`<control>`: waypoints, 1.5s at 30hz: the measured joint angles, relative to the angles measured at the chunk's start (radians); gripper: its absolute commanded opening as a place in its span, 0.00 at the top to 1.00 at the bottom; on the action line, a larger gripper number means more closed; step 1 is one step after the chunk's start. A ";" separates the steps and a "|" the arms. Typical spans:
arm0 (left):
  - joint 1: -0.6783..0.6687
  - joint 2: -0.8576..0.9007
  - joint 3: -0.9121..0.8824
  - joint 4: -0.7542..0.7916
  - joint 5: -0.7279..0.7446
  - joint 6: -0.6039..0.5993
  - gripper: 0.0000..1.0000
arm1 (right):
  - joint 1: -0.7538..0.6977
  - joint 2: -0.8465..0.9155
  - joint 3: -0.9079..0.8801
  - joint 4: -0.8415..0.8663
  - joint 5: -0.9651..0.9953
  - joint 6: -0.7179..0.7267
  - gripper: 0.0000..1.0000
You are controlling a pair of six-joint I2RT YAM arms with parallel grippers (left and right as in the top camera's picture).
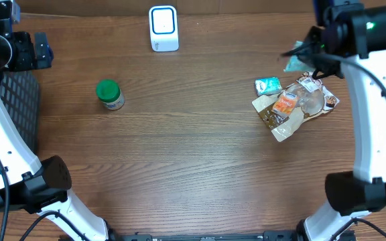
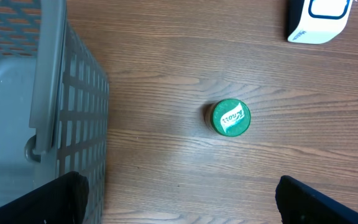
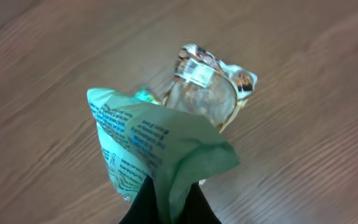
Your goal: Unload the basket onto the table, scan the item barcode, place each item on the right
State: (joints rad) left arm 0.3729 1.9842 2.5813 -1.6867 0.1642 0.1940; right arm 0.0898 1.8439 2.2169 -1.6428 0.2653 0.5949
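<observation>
Now the right gripper point(image 3: 166, 202) pinches a green packet point(image 3: 160, 146) well right of the white scanner point(image 1: 163, 28); the left gripper point(image 2: 179, 202) stands wide open and empty, far left of that scanner.

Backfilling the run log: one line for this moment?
right gripper: shut on green packet, held above table | left gripper: open, empty, beside basket | scanner: nothing presented yet

The brown wooden counter point(image 1: 193, 154) bears a white scanner box point(image 1: 163, 28) and a green-lidded jar point(image 1: 110, 94). Crinkled snack packets point(image 1: 293, 107) lie heaped.
</observation>
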 measured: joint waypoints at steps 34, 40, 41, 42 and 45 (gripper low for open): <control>0.000 0.000 0.000 0.000 0.000 0.000 0.00 | -0.288 0.002 -0.568 0.383 -0.325 -0.165 0.28; 0.000 0.000 0.000 0.000 0.000 0.000 0.00 | -0.174 0.002 -0.376 0.314 -0.401 -0.297 0.21; 0.000 0.000 0.000 0.000 0.000 0.000 0.00 | -0.147 0.002 -0.357 0.318 -0.412 -0.307 0.20; 0.000 0.000 0.000 0.000 0.000 0.000 0.00 | -0.114 0.002 -0.344 0.331 -0.425 -0.317 0.19; 0.000 0.000 0.000 0.000 0.000 0.000 0.00 | 0.008 0.002 -0.332 0.406 -0.451 -0.337 0.15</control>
State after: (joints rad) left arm 0.3733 1.9842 2.5813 -1.6867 0.1638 0.1940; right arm 0.0982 1.8454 1.8851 -1.2366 -0.1856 0.2577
